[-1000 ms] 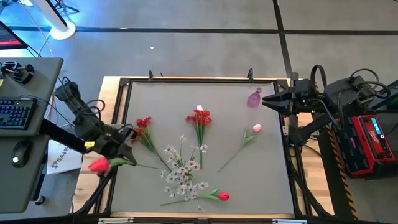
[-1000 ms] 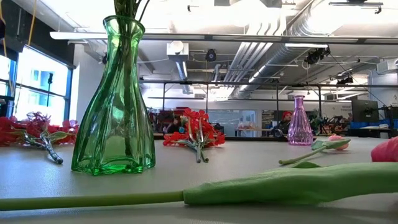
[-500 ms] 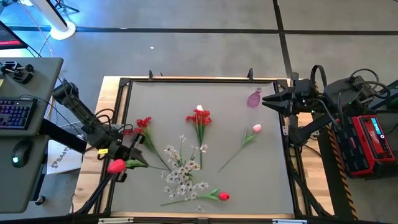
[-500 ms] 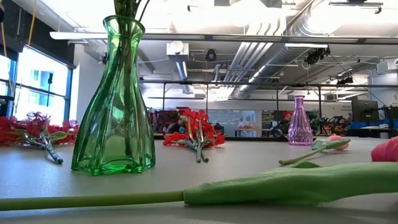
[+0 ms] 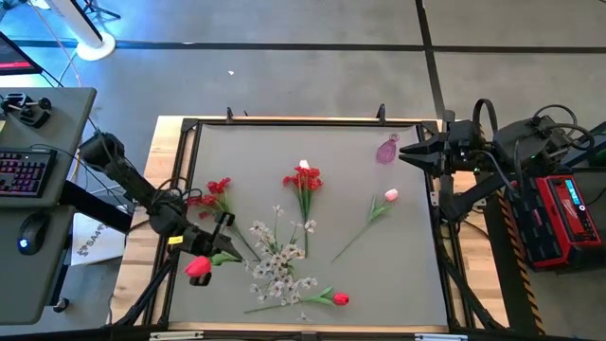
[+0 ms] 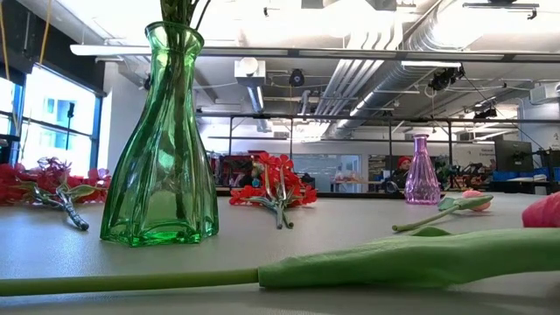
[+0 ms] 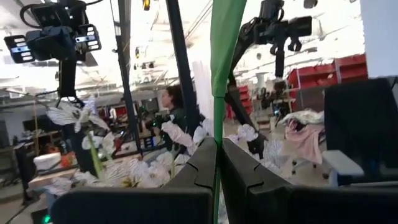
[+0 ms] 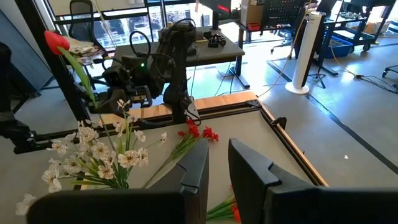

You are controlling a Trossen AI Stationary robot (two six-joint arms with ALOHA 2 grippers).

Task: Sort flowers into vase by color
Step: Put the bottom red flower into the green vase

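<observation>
My left gripper (image 5: 221,239) (image 7: 216,163) is shut on a red tulip, whose blossom (image 5: 199,267) (image 8: 56,40) is up in the air just left of the green vase (image 6: 162,131). That vase holds the white sprays (image 5: 279,258) (image 8: 93,149). Lying flat on the table are two red blossom clusters (image 5: 218,188) (image 5: 303,180), a pink tulip (image 5: 390,196) and a second red tulip (image 5: 339,299). A small purple vase (image 5: 387,150) (image 6: 422,171) stands at the far right. My right gripper (image 5: 409,153) (image 8: 217,171) waits nearly closed beside it. My left gripper pinches the red tulip's thin green stem (image 7: 216,149) between its two fingers, below the leaf (image 7: 225,43). The fingers lie level and point toward the table's right, across the stem. The tulip is lifted clear and stands roughly upright, its blossom above the fingers.
The table has a dark raised frame (image 5: 284,123). A desk with a keyboard (image 5: 24,170) and a mouse stands to the left, and a red-and-black unit (image 5: 563,218) to the right. The mat between the pink tulip and the right frame lies bare.
My left gripper has carried the red tulip toward the table's right and near edge, up to the white sprays. It has stayed shut on the stem. The blossom has travelled with it from beyond the left frame to over the mat.
</observation>
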